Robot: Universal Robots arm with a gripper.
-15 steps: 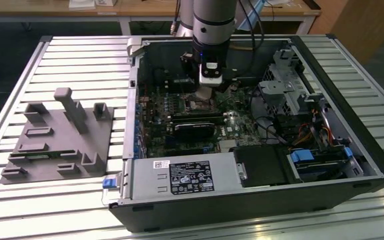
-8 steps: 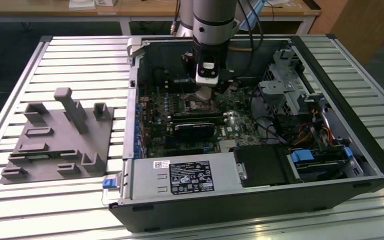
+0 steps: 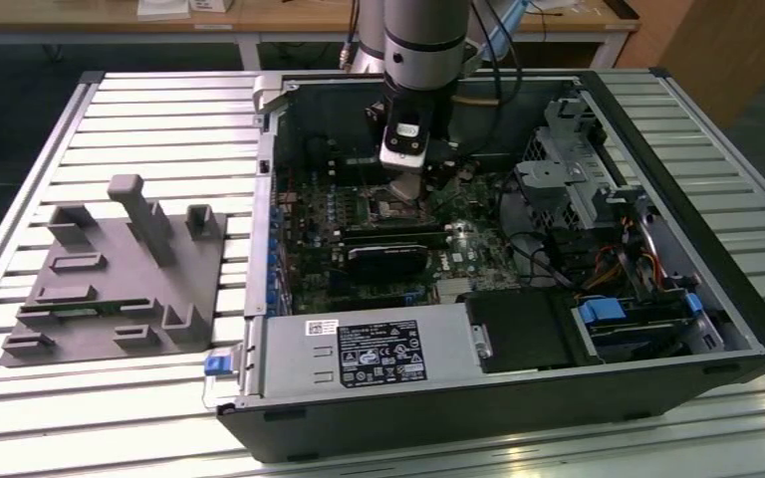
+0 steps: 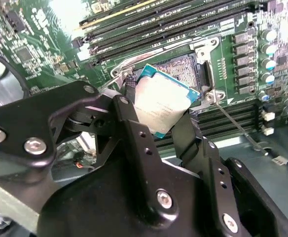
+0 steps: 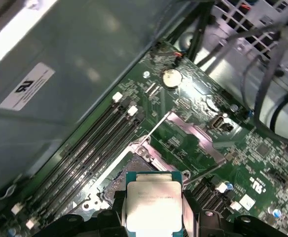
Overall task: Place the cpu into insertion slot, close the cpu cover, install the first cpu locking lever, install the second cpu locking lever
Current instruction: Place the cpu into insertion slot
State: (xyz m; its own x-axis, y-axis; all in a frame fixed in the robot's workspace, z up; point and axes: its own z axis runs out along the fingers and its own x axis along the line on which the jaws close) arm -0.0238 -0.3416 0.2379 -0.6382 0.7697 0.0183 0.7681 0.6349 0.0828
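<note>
My gripper (image 4: pixel 159 109) is shut on the cpu (image 4: pixel 161 98), a flat square chip with a pale metal top, pinched by two opposite edges between black fingers (image 4: pixel 134 133). The chip hangs tilted just above the insertion slot (image 4: pixel 186 66), a square socket with a dark pin field and a metal rim. In the first wrist view the cpu (image 5: pixel 151 205) sits in the gripper (image 5: pixel 152 211) near the insertion slot (image 5: pixel 126 170). The cpu cover (image 5: pixel 196 138), a silvery frame plate, is swung open beside the socket. A thin locking lever (image 5: pixel 154 129) stands raised. In the exterior view the gripper (image 3: pixel 405 194) is low over the motherboard.
The open computer case (image 3: pixel 741 309) lies on a slatted table. Memory slots (image 4: pixel 173 19) run beside the socket. A black card (image 3: pixel 389 249), a power supply box (image 3: pixel 370 354), a drive cage (image 3: pixel 582 169) and cables (image 5: pixel 262 59) surround it. A grey fixture block (image 3: pixel 117 269) lies at the exterior view's left.
</note>
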